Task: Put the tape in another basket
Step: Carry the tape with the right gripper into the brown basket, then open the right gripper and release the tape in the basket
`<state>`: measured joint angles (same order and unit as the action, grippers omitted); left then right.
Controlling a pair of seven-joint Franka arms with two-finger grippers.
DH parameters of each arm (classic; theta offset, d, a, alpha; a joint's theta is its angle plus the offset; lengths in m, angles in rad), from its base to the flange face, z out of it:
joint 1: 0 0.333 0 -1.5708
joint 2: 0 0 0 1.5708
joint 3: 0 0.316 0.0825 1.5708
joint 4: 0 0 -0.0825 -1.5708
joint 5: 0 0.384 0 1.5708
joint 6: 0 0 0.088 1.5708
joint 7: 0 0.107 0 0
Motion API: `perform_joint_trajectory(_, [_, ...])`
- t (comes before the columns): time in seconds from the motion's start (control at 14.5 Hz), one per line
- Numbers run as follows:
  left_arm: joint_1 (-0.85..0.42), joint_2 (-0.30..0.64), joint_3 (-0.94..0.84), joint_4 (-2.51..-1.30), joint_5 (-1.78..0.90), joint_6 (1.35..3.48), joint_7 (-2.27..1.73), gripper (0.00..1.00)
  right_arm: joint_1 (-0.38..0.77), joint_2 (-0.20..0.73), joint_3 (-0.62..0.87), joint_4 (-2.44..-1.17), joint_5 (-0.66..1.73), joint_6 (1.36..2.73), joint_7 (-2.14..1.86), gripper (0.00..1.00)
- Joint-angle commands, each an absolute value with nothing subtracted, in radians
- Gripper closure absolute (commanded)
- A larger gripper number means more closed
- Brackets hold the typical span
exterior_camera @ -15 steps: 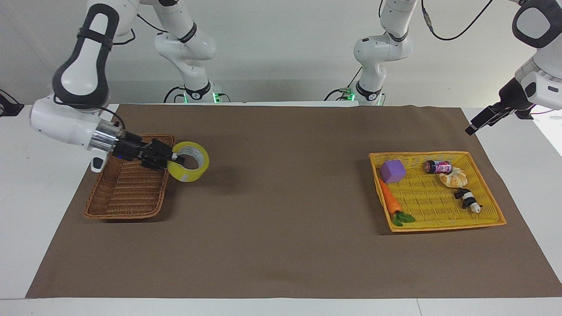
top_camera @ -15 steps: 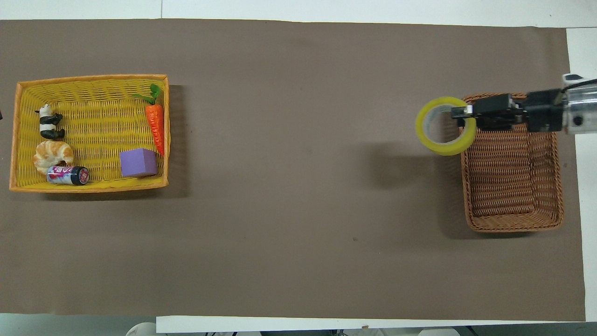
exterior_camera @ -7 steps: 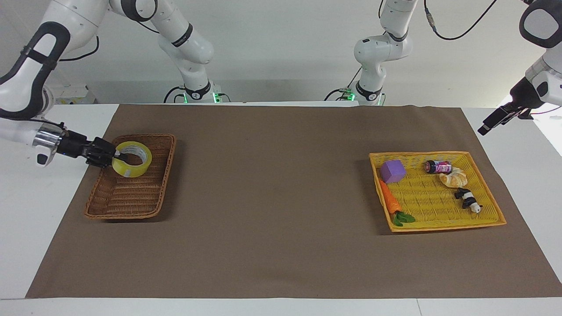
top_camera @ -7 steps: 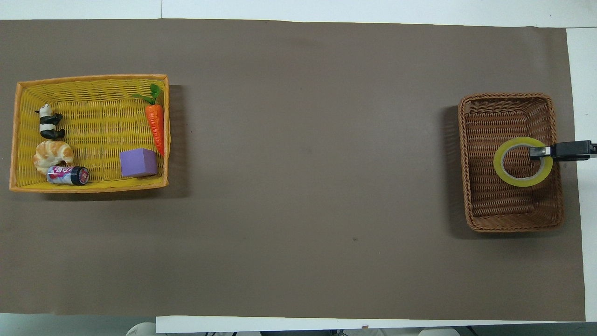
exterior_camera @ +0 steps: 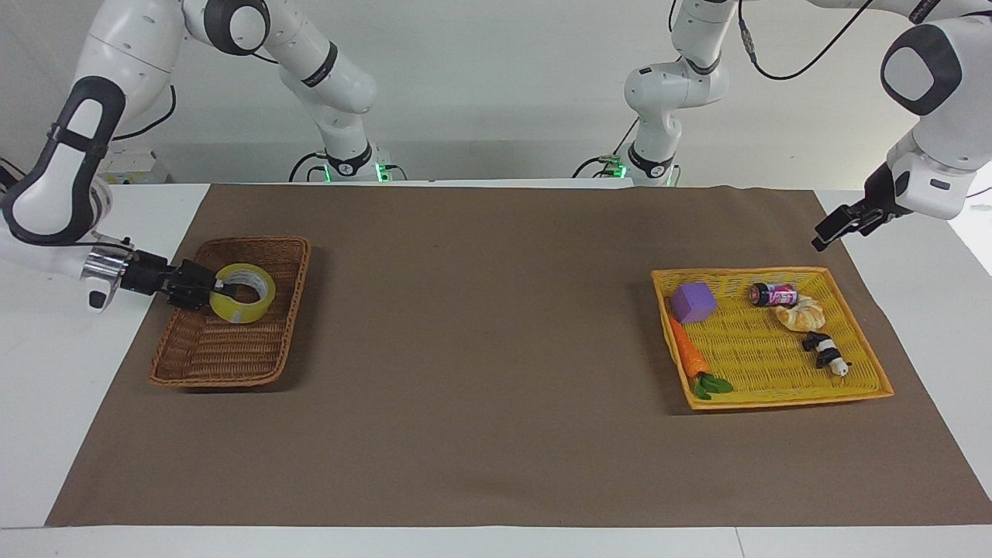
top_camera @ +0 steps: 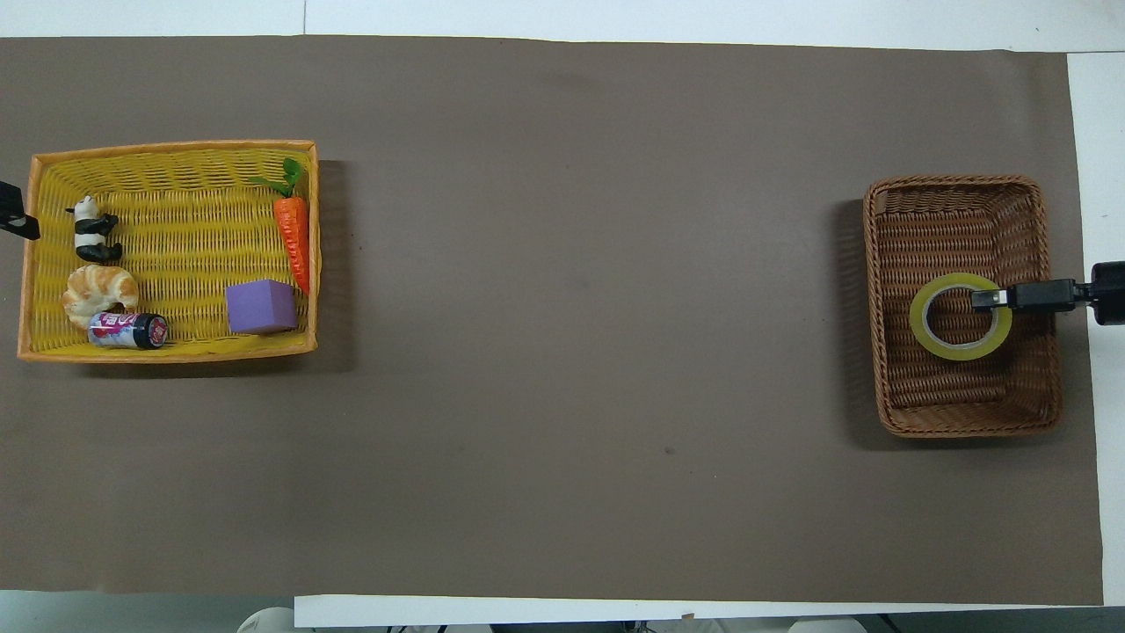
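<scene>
While the right gripper pinches the wall of the translucent yellow roll of packing tape, this roll is inside the brown woven wicker basket at the right arm's end of the table. Whether it touches the basket floor, I cannot tell. At the other end, the left gripper waits in the air near the flat yellow woven tray; its fingers are spread.

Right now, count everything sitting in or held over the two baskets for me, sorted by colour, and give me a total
Yellow: 1, the tape, held by the right gripper over the brown basket
Purple: 1, the block
Orange: 1, the carrot
Tan: 1, the croissant
Black-and-white: 1, the panda
Pink and black: 1, the can
Total: 6
</scene>
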<state>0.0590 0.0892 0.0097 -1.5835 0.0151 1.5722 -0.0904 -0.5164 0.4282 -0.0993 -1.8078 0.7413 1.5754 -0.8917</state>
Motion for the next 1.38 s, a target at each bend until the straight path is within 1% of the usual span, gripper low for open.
perform_joint_trajectory(0.0, [0.058, 0.103, 0.003, -1.586, 0.034, 1.575, -0.048, 0.00, -0.506, 0.405, -0.089, -1.825, 0.686, 1.620, -0.934, 0.02])
perform_joint_trajectory(0.07, [0.057, 0.103, -0.001, -1.586, 0.034, 1.571, -0.045, 0.00, -0.505, 0.405, -0.089, -1.824, 0.684, 1.635, -0.936, 0.00])
perform_joint_trajectory(0.21, [0.058, 0.101, -0.026, -1.579, 0.034, 1.543, -0.043, 0.00, -0.480, 0.403, -0.090, -1.819, 0.677, 1.644, -0.930, 0.00])
perform_joint_trajectory(0.28, [0.058, 0.092, -0.032, -1.572, 0.026, 1.536, -0.043, 0.00, -0.470, 0.402, -0.091, -1.813, 0.645, 1.673, -0.924, 0.00])
perform_joint_trajectory(0.41, [0.057, 0.049, -0.034, -1.568, 0.020, 1.526, -0.041, 0.00, -0.454, 0.384, -0.086, -1.812, 0.516, 1.785, -0.920, 0.00])
perform_joint_trajectory(0.48, [0.055, 0.038, -0.032, -1.569, 0.023, 1.519, -0.041, 0.00, -0.437, 0.352, -0.080, -1.809, 0.455, 1.811, -0.920, 0.00])
perform_joint_trajectory(0.62, [0.038, 0.029, -0.034, -1.580, 0.023, 1.522, -0.041, 0.00, -0.347, 0.272, -0.084, -1.799, 0.370, 1.842, -0.911, 0.00])
perform_joint_trajectory(0.76, [0.034, 0.026, -0.047, -1.589, 0.025, 1.516, -0.043, 0.00, -0.296, 0.198, -0.080, -1.795, 0.243, 1.890, -0.869, 0.00])
perform_joint_trajectory(0.96, [0.043, 0.028, -0.055, -1.595, 0.023, 1.522, -0.044, 0.00, -0.279, 0.149, -0.081, -1.795, 0.221, 1.887, -0.839, 0.00])
perform_joint_trajectory(1.1, [0.019, 0.038, -0.054, -1.595, 0.023, 1.539, -0.045, 0.00, -0.279, 0.111, -0.083, -1.793, 0.203, 1.869, -0.780, 0.00])
perform_joint_trajectory(1.17, [0.014, 0.037, -0.055, -1.600, 0.023, 1.528, -0.046, 0.00, -0.279, 0.085, -0.081, -1.787, 0.163, 1.835, -0.700, 0.00])
perform_joint_trajectory(1.31, [0.012, 0.034, -0.055, -1.606, 0.023, 1.532, -0.046, 0.00, -0.259, 0.057, -0.068, -1.712, 0.060, 1.694, -0.487, 0.00])
